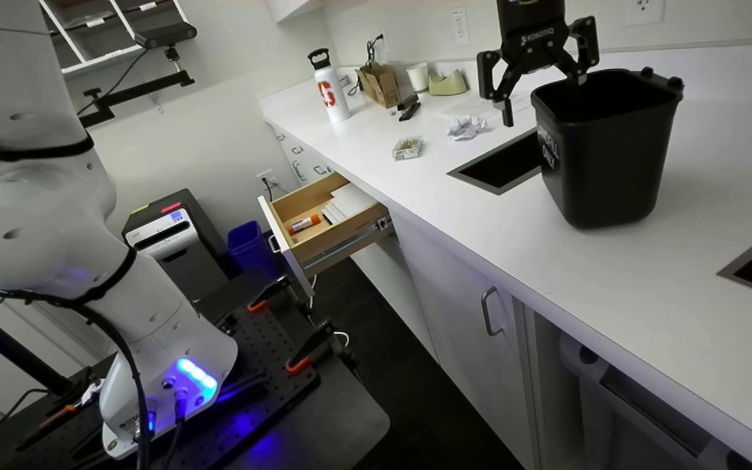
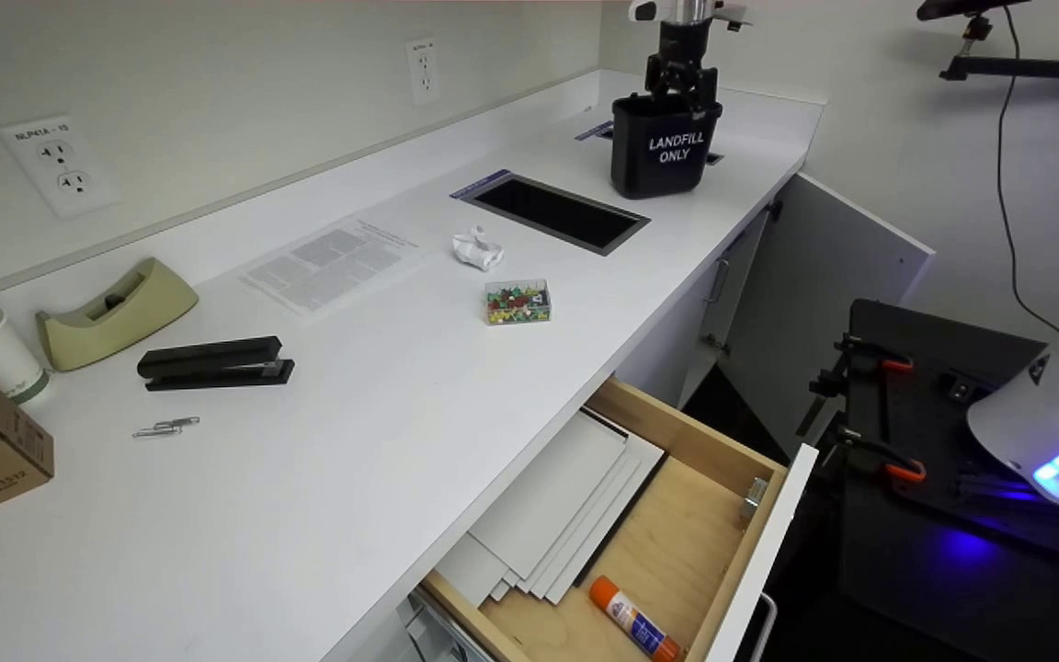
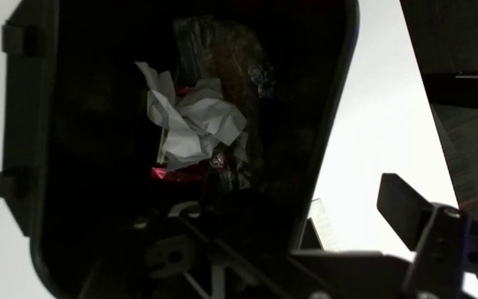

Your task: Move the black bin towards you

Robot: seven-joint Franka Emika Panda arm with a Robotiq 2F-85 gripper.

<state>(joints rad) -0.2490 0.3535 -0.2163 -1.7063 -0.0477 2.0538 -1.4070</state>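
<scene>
- The black bin (image 1: 601,173) stands upright on a white counter (image 1: 643,287), between two rectangular openings (image 1: 506,164).
- The gripper (image 1: 541,98) straddles its rim — jaws parted, one finger inside, one outside.
- Crumpled paper (image 3: 199,122) lies within.

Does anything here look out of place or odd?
Yes: crumpled white paper lies loose on the white countertop like stray litter, and the white-fronted wooden drawer juts open below, a possible obstruction.
</scene>
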